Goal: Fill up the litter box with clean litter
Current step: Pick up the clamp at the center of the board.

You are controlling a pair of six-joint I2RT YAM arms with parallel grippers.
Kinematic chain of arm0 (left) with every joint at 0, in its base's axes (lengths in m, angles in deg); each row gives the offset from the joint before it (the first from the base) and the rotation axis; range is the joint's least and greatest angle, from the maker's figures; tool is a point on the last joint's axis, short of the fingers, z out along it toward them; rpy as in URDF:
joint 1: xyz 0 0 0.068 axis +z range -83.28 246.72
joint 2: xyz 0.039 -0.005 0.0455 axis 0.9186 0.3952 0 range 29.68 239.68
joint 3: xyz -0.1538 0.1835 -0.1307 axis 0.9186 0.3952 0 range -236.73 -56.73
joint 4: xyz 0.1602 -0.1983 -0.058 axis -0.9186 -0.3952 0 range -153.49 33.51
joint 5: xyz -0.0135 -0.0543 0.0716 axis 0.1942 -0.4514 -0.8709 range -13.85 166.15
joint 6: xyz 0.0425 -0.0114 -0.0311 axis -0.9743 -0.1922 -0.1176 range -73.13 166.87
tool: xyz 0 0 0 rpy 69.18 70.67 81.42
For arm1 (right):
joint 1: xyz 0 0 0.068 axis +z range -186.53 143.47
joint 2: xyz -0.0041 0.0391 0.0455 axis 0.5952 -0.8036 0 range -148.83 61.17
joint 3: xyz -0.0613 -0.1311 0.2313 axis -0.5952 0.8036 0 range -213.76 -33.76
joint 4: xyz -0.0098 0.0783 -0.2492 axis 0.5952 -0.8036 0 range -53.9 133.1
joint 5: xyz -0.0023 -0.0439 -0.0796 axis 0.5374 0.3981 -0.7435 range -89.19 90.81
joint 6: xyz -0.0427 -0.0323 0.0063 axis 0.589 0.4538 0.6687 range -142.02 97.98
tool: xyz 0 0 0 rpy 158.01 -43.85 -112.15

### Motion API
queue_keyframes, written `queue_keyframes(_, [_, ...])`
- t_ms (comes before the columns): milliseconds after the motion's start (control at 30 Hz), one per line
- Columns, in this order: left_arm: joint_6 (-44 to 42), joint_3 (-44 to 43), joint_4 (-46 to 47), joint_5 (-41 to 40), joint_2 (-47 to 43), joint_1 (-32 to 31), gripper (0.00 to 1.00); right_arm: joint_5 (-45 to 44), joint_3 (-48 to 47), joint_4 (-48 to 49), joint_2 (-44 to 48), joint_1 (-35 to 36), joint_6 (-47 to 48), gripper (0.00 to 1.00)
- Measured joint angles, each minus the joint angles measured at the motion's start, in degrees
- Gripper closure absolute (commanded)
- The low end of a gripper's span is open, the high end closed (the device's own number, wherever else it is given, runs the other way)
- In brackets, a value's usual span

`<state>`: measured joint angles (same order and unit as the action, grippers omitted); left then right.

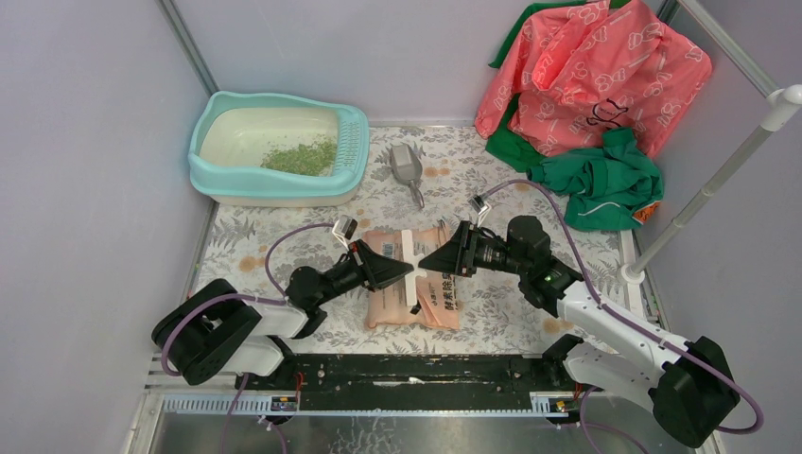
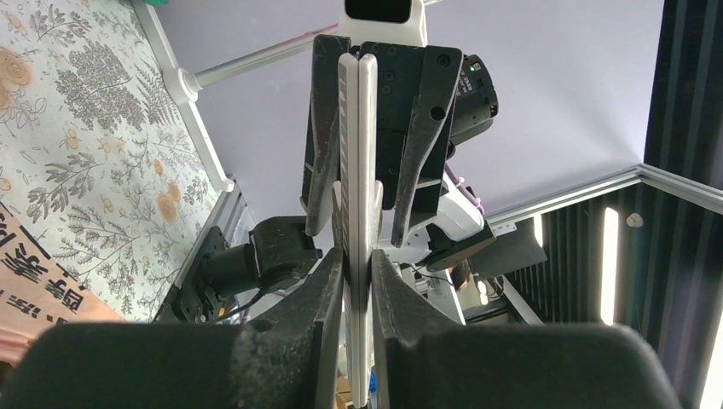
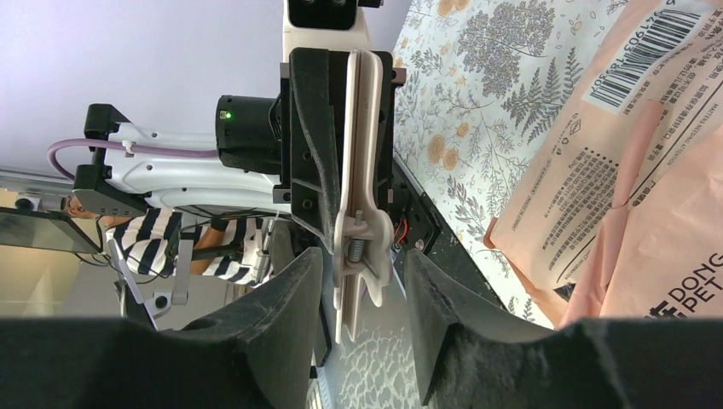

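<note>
The turquoise litter box [image 1: 213, 175] stands at the far left, with a small heap of green clean litter [image 1: 301, 156] in its cream pan. A peach printed bag [image 1: 421, 303] lies flat between the arms and also shows in the right wrist view [image 3: 597, 170]. A white spring clip [image 1: 408, 248] is held above the bag. My left gripper [image 2: 358, 268] is shut on the clip's long bar [image 2: 358, 153]. My right gripper [image 3: 362, 268] is open, with its fingers on either side of the clip's handle end [image 3: 362, 247], not touching it.
A grey scoop [image 1: 405, 165] lies right of the litter box. A pink printed fabric heap [image 1: 586, 76] and green cloth [image 1: 605, 180] fill the far right corner. A white pole [image 1: 709, 189] leans at the right edge. Walls close in on the left and back.
</note>
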<state>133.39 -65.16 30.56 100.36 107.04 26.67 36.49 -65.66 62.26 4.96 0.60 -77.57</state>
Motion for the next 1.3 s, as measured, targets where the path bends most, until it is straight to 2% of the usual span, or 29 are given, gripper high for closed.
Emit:
queue_keyframes(567, [0.0,0.0,0.5,-0.7,1.3,0.0,0.83,0.5,0.0,0.9,-0.9,0.0,-0.3,0.56])
queue_keyframes(767, [0.0,0.0,0.9,-0.9,1.7,0.0,0.81,0.9,0.6,1.1,-0.9,0.0,-0.4,0.67])
queue_keyframes(867, [0.0,0.0,0.9,-0.9,1.9,0.0,0.75,0.9,0.9,1.1,-0.9,0.0,-0.6,0.73])
queue_keyframes(1033, [-0.2,0.0,1.2,-1.2,2.4,0.0,0.45,1.0,1.0,1.1,-0.9,0.1,-0.7,0.85])
queue_keyframes(1067, [0.0,0.0,1.2,-1.3,2.4,0.0,0.41,1.0,1.0,1.2,-0.9,0.2,-0.7,0.87])
queue_keyframes(1167, [-0.1,0.0,1.2,-1.4,2.4,0.0,0.36,1.0,1.0,1.2,-0.9,0.2,-0.7,0.92])
queue_keyframes(1300, [-0.1,0.0,1.2,-1.5,2.4,0.0,0.39,1.0,1.0,1.2,-0.9,0.3,-0.7,0.96])
